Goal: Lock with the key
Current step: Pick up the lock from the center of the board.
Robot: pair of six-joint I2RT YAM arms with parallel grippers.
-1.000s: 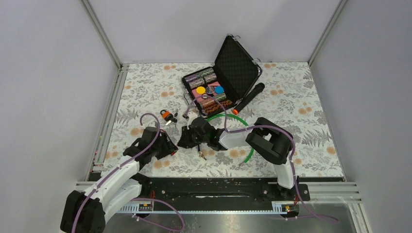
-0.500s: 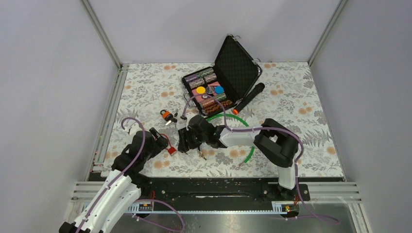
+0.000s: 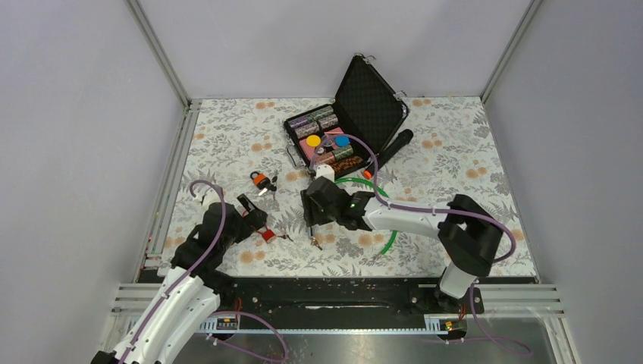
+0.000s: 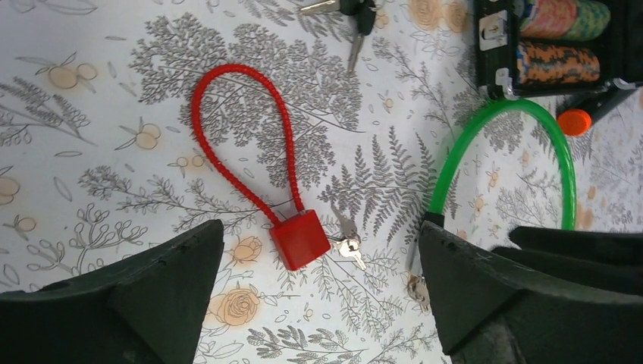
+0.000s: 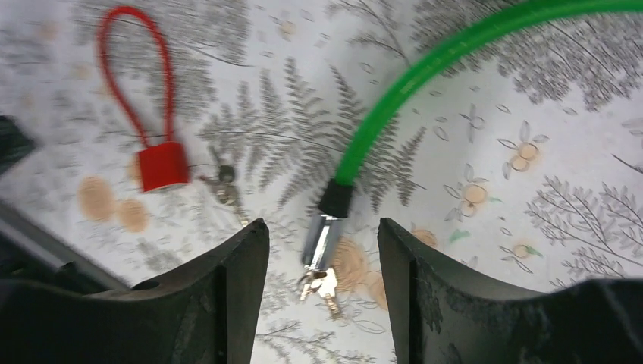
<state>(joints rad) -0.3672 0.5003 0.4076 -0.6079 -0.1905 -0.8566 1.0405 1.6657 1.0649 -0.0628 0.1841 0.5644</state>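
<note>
Tabletop (image 3: 470, 159) under a flower-printed cloth, with both my arms reaching over its near half. My left end effector (image 3: 254, 215) is hovering above the near-left part of the cloth with its fingers spread wide, and it is gripping nothing. In its wrist view the two dark fingers (image 4: 152, 288) are framing the cloth from either side. Between them the red padlock (image 4: 301, 240) is lying flat, both ends of its red cable loop meeting at the body and the loop reaching away from me. The key (image 4: 349, 246), small and silvery, is lying on the cloth right against the side of the lock's body that faces my right arm. Whether it is sitting in a keyhole I cannot tell.

My right end effector (image 3: 308, 214) is hanging just beside it, toward the middle of the tabletop, with its fingers partway apart and nothing held. Below that gap the green cable lock (image 5: 394, 91) is ending in a black collar and a silvery barrel (image 5: 322, 239), and a second small bunch of keys (image 5: 318, 285) is lying at the barrel's tip.

Farther back, black-headed keys (image 4: 358, 15) and an orange padlock (image 3: 260, 180) are lying near each other. An open black case (image 3: 371, 102) of poker chips is standing beyond them, and a black cylinder (image 3: 390, 153) with an orange tip is resting beside it.
</note>
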